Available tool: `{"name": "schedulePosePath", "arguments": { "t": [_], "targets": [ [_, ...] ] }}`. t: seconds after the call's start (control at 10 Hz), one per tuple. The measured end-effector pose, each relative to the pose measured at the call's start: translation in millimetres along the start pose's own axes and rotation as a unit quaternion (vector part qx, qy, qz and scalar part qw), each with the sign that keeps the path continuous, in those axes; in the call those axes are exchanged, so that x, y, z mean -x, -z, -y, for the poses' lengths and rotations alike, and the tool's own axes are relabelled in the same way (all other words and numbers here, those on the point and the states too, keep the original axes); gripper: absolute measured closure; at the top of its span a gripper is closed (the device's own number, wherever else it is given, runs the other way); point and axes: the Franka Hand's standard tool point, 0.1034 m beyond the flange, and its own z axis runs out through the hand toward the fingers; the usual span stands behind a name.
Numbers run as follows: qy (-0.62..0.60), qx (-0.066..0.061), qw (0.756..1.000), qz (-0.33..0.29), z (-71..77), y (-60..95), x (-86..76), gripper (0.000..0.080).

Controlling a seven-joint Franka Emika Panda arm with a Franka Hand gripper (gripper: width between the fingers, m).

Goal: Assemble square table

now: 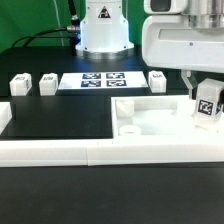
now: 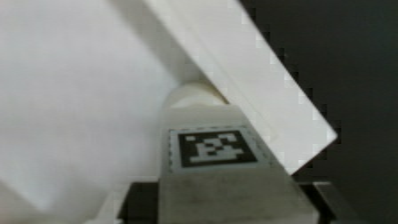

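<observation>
Gripper (image 1: 206, 94) was clamped on a tagged leg (image 1: 207, 105), held at the square tabletop's (image 1: 150, 118) edge on the exterior view's right. Risk: the grip looked high on the leg, so it could tilt on contact and seat crooked or slip out at the corner.

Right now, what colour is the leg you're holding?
White leg, black and white tag; wrist view.
</observation>
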Motion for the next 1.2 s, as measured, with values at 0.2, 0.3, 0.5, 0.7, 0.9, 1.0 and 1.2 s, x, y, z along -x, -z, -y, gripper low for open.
{"name": "schedulePosePath", "arguments": {
  "t": [0.2,0.3,0.5,0.7,0.9,1.0,1.2],
  "targets": [
    [-0.168,-0.018,0.985,0.032,-2.5,-0.5,-4.8,0.05],
    [-0.199,-0.02,0.979,0.037,-2.6,-0.4,-5.3,0.05],
    [-0.212,-0.02,0.976,0.038,-2.1,-1.0,-3.1,0.0468],
    [-0.064,-0.016,0.998,0.022,0.3,-0.9,1.7,0.0313],
    [0.135,-0.021,0.991,0.012,1.7,-2.2,5.2,0.0164],
    [0.138,-0.022,0.99,0.013,1.3,-2.6,5.0,0.0154],
    [0.24,-0.019,0.971,0.009,0.4,-2.9,3.7,0.0151]
  ]
}}
